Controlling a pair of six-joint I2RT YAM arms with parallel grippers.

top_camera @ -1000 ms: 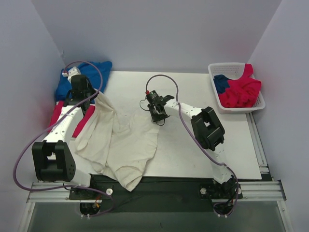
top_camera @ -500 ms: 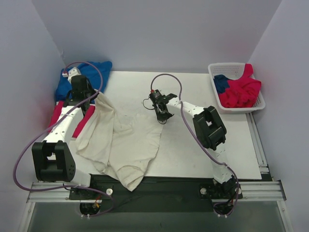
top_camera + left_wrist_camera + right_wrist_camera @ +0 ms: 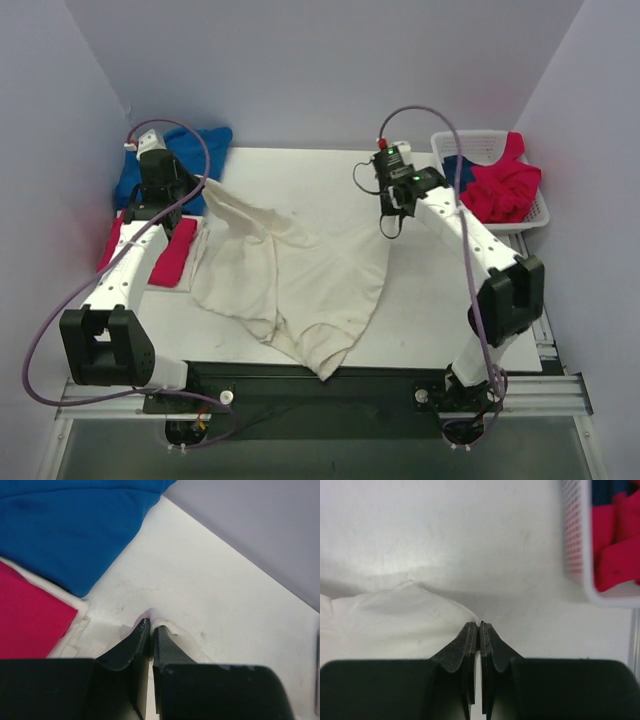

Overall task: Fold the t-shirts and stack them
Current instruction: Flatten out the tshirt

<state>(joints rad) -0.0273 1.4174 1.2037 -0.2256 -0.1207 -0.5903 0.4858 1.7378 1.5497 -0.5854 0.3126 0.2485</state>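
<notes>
Cream t-shirt (image 3: pixel 300 280) lies left of basket (image 3: pixel 437 150); L tool (image 3: pixel 150 625) & R tool (image 3: pixel 480 625) each pinch a far corner.

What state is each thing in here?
cream t-shirt: unfolded, stretched between both tools
left tool: shut on cream t-shirt
right tool: shut on cream t-shirt
crimson t-shirt: folded flat
blue t-shirt: laid down, far-left corner
basket: holds crumpled shirts

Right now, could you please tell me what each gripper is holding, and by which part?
Both pinch the cream-white t-shirt: the left gripper holds its far-left corner, the right gripper a tip of its right-hand edge.
</notes>
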